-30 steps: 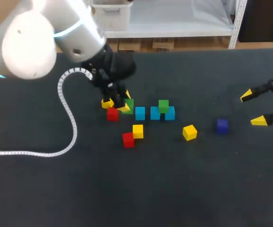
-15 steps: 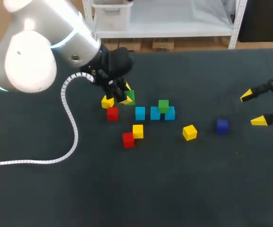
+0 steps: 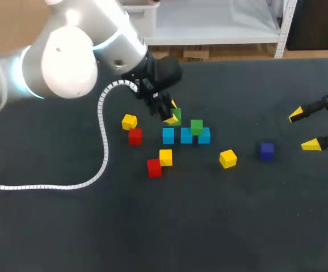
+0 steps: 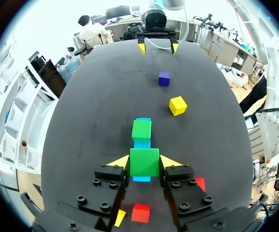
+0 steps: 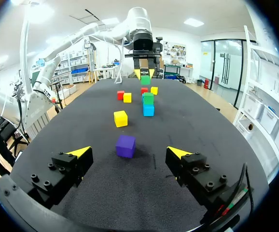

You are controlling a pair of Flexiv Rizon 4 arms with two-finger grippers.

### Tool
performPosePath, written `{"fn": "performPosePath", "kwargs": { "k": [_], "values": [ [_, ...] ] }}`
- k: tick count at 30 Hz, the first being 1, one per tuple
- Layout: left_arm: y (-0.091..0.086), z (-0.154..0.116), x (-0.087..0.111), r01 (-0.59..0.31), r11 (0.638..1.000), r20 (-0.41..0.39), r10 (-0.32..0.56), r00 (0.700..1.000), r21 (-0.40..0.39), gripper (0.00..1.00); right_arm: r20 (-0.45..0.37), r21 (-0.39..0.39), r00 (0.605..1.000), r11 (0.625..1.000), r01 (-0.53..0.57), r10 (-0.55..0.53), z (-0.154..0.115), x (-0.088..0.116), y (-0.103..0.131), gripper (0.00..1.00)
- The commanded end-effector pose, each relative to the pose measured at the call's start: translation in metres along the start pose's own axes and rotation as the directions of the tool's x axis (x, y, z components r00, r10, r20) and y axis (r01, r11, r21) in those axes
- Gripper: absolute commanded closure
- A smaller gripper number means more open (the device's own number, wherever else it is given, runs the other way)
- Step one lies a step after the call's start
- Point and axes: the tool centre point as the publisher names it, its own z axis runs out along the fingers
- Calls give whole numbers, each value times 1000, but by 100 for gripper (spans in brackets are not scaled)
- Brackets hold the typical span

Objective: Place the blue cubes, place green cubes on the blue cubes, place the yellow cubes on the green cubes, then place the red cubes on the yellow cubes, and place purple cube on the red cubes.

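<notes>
My left gripper (image 3: 172, 117) is shut on a green cube (image 3: 176, 116), held above the left end of a row of three blue cubes (image 3: 168, 136). In the left wrist view the held green cube (image 4: 144, 162) sits between the yellow tips, with blue showing just beneath it. Another green cube (image 3: 196, 127) rests on the blue cubes further right. Yellow cubes (image 3: 129, 121) (image 3: 165, 157) (image 3: 228, 158) and red cubes (image 3: 134, 136) (image 3: 154, 167) lie loose around the row. The purple cube (image 3: 266, 149) lies to the right, just ahead of my open, empty right gripper (image 3: 303, 130) (image 5: 130, 152).
A white coiled cable (image 3: 99, 153) trails from my left arm across the table's left side. The dark table (image 3: 209, 226) has bare room along its front and between the cube row and the purple cube (image 5: 125, 146).
My left arm has carried the green cube to the right, from beside the red and yellow cubes to above the blue row. The right arm has not moved.
</notes>
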Motion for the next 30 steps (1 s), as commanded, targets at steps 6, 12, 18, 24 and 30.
{"fn": "performPosePath", "kwargs": {
  "k": [6,12,18,24,30],
  "values": [
    [2,18,2,16,999,6,-16,1000,28,100,1,0,1000,1000,1,-1,0,0,0,0],
    [2,25,6,24,999,6,-24,1000,41,100,1,0,1000,1000,1,-1,0,0,0,0],
    [2,28,7,30,999,8,-31,999,45,100,1,0,1000,1000,1,-1,0,0,0,0],
    [2,32,8,39,998,6,-39,999,56,100,1,0,1000,1000,1,-1,0,0,0,0],
    [1,34,8,35,998,-1,-35,999,57,100,1,0,1000,1000,1,-1,0,0,0,0]
  ]
}}
